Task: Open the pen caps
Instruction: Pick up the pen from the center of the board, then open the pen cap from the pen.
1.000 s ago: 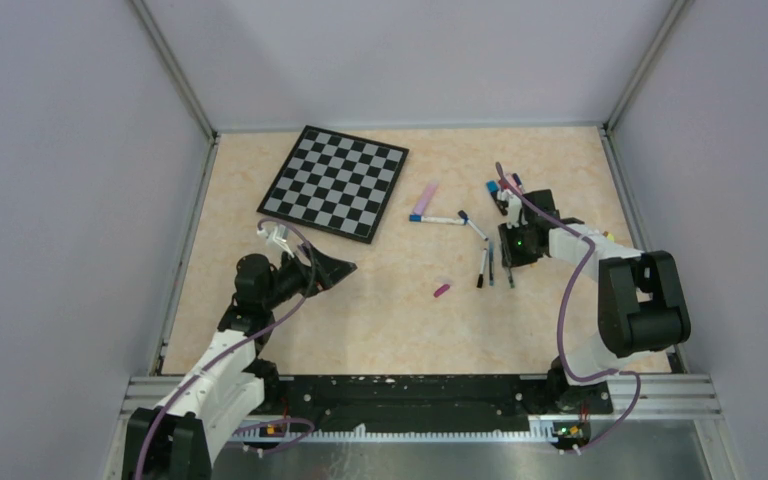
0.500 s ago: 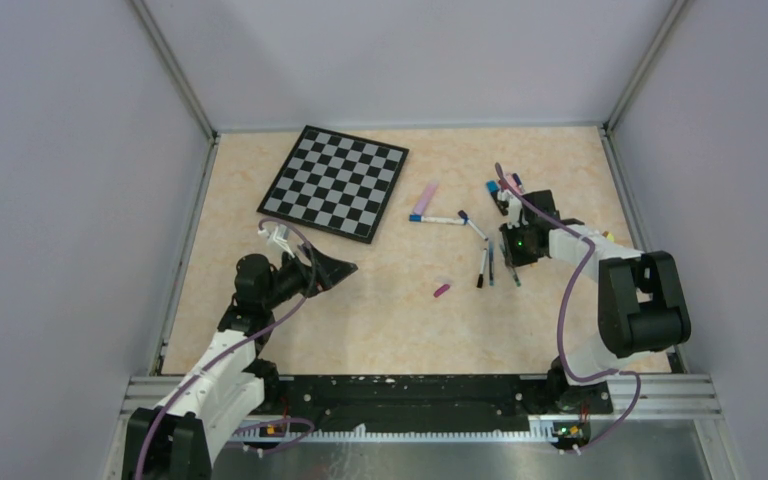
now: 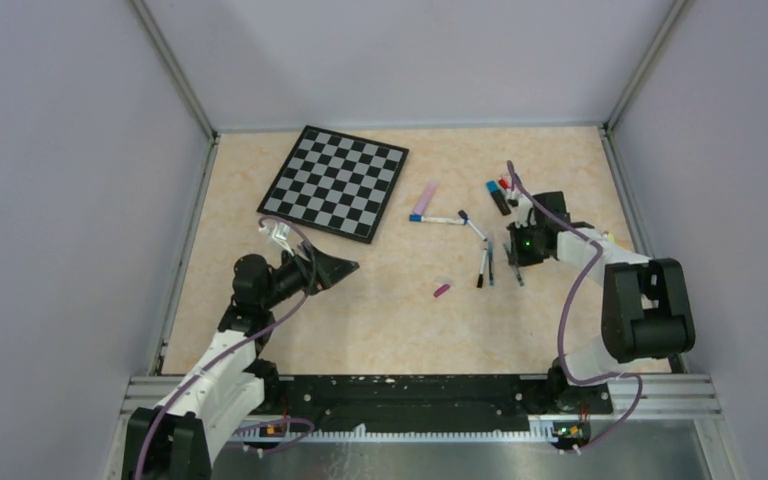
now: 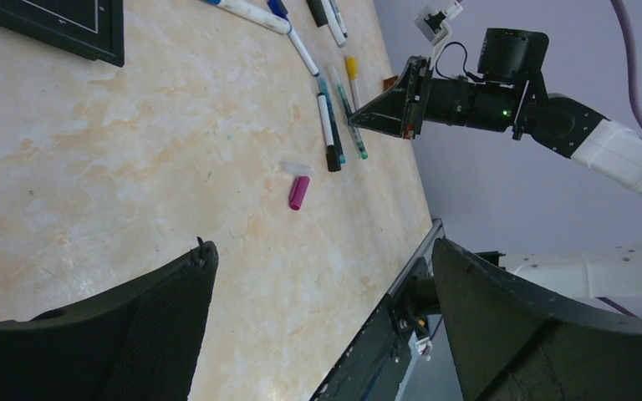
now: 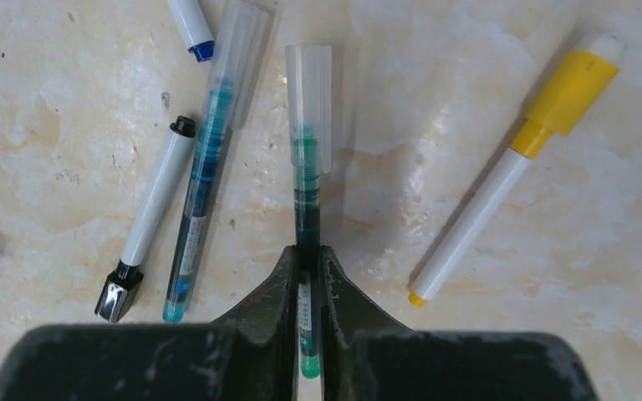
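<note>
My right claw [image 5: 305,259] was closed on the green pen [image 5: 307,192], pinching its barrel near the tail end, with the pen lying flat on the tabletop [image 3: 380,330] in its right half, a little nearer the middle than the right edge. The clear cap [image 5: 309,92] pointed away from me, seated on the pen and free of my fingers. A blue pen [image 5: 209,167] lay just beside it on one side, and a yellow-capped pen [image 5: 510,180] lay a little farther off on the other. I judged the green pen to be light and stiff, a thin plastic tube with a smooth round barrel that could twist or slide between my pads if I pulled hard. The cap looked like a push fit and slightly wider than the barrel, so that wider part seemed the place to take hold, pulling straight along the pen and not bending it. My grip low on the barrel left the whole cap clear for that. My left claw [image 4: 322,251] hung wide open and empty over the left half of the tabletop, near the chessboard [image 3: 335,182] and well apart from the pens. A loose pink cap [image 4: 299,191] lay between the two claws.
</note>
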